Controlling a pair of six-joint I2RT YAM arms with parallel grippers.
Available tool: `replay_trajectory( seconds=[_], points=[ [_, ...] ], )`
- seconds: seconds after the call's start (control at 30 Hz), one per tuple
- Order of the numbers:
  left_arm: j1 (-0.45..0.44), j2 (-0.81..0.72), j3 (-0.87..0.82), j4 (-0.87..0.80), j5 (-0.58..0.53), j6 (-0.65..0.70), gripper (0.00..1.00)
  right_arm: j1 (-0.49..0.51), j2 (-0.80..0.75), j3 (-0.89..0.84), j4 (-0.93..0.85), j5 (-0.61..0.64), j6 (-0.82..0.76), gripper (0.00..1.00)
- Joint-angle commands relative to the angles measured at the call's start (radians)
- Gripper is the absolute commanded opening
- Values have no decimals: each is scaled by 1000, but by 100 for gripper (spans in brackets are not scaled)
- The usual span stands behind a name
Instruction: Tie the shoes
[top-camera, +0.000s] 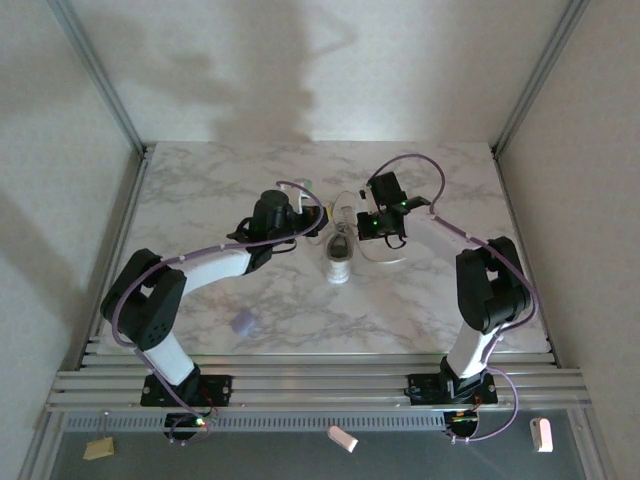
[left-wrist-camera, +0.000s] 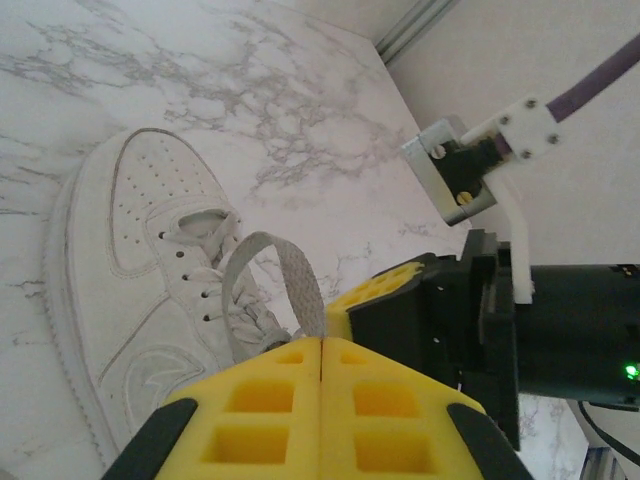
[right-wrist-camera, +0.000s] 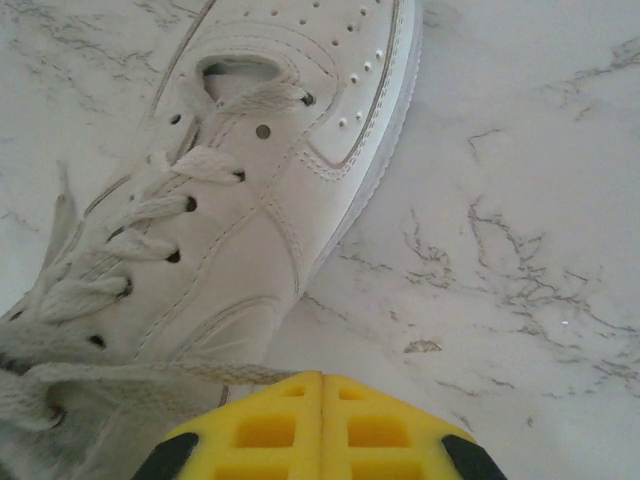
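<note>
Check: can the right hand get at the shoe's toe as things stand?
Probably yes. The right hand hangs close over the shoe, with nothing between it and the toe. But it's shut, apparently on a lace, so it must let go first.

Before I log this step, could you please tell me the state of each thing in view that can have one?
sneaker: upright on its sole, not yet tied.
laces: threaded through the eyelets, no bow, free ends drawn out toward the grippers.
left gripper: shut, pinching a loop of the laces.
right gripper: shut, pinching a strand of the laces.
</note>
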Motion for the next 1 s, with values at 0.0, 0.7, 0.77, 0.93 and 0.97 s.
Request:
replay_trajectory(
  seconds=[0.0,0.7,0.77,0.93,0.97],
  points=[
    [-9,18,40,2,24,0,0,-11,36,35,40,-59,11,0],
    [-17,0,45,-25,-22,8,0,-22,-210,-151,139,-47,55,28],
    [-17,2,48,-23,-21,5,0,-22,-225,-173,167,-98,40,21],
    [-17,8,54,-23,-15,5,0,-22,-187,-175,206,-277,2,16],
    [-17,10,56,-23,-13,4,0,-23,-176,-172,214,-280,2,16]
  ],
)
